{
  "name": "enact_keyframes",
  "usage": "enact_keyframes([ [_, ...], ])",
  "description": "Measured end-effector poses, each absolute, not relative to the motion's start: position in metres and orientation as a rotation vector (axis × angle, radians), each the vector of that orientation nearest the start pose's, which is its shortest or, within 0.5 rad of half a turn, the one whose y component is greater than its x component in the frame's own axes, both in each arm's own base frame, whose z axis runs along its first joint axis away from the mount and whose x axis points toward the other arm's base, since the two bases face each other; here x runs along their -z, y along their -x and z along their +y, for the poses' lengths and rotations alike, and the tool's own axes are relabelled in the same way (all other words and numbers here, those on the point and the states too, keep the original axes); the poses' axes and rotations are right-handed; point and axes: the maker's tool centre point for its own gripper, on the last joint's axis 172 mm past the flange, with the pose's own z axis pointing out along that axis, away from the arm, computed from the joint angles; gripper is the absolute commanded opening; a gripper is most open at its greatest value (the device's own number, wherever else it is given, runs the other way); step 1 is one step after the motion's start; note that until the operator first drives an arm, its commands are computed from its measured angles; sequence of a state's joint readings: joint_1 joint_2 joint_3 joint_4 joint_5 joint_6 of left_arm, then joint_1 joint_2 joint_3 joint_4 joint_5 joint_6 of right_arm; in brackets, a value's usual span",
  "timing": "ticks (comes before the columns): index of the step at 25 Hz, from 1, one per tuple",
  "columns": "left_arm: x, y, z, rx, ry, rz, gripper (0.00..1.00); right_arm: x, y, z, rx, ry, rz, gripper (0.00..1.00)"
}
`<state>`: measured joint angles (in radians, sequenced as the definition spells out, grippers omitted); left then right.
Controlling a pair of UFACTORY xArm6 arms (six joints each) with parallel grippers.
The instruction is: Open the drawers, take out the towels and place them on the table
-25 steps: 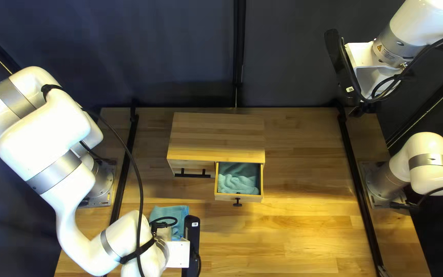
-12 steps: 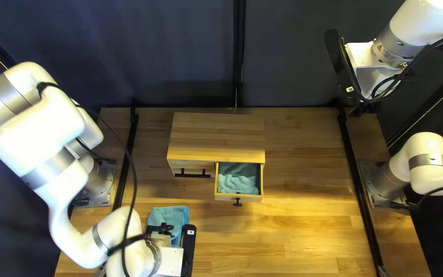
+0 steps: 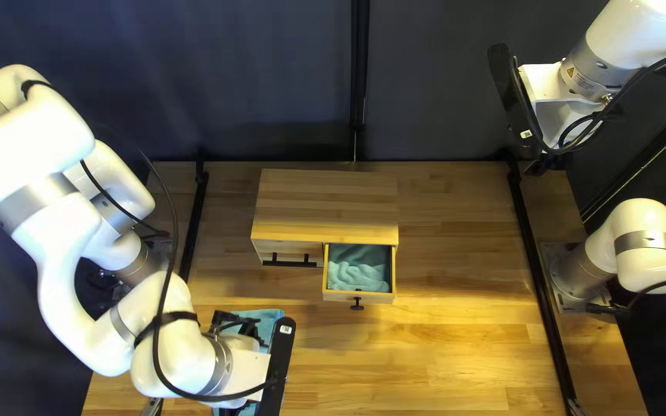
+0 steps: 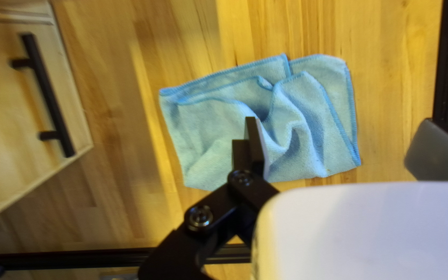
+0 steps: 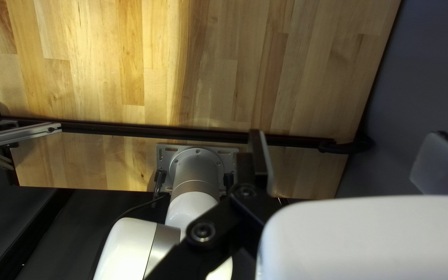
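A wooden drawer cabinet [image 3: 324,208] stands mid-table. Its right drawer [image 3: 359,296] is pulled out, and a crumpled teal towel [image 3: 358,274] lies inside. The left drawer [image 3: 287,251] [image 4: 21,116], with a black bar handle [image 4: 45,93], is shut. A light blue towel [image 4: 263,116] [image 3: 255,318] lies loosely folded on the table, near the front left. My left gripper [image 4: 338,132] [image 3: 272,358] hovers open above it, holding nothing. My right gripper [image 5: 348,151] [image 3: 518,104] is raised at the far right, open and empty.
The right wrist view looks down on bare tabletop [image 5: 169,58], a black frame rail [image 5: 150,130] and my right arm's base [image 5: 196,167]. Black rails [image 3: 191,242] run along both table sides. Bare wood [image 3: 454,346] stretches right of the blue towel.
My left arm's elbow has swung up and left and its wrist has shifted left over the blue towel, which stays on the table. The right arm has not moved.
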<state>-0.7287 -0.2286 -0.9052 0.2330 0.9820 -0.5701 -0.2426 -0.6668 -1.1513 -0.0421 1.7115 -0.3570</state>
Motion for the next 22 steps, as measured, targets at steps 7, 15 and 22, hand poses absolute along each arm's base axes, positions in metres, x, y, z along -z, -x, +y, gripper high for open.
enact_keyframes([
  [7, -0.268, -0.402, -0.256, 0.421, 3.054, 0.46, 1.0, -0.423, -0.272, -0.079, 0.144, 3.205, -0.17, 1.0],
  [15, -0.269, -0.403, -0.255, 0.421, 3.055, 0.465, 1.0, -0.423, -0.272, -0.079, 0.144, 3.205, -0.17, 1.0],
  [22, -0.269, -0.403, -0.255, 0.421, 3.055, 0.465, 1.0, -0.423, -0.272, -0.079, 0.144, 3.205, -0.17, 1.0],
])
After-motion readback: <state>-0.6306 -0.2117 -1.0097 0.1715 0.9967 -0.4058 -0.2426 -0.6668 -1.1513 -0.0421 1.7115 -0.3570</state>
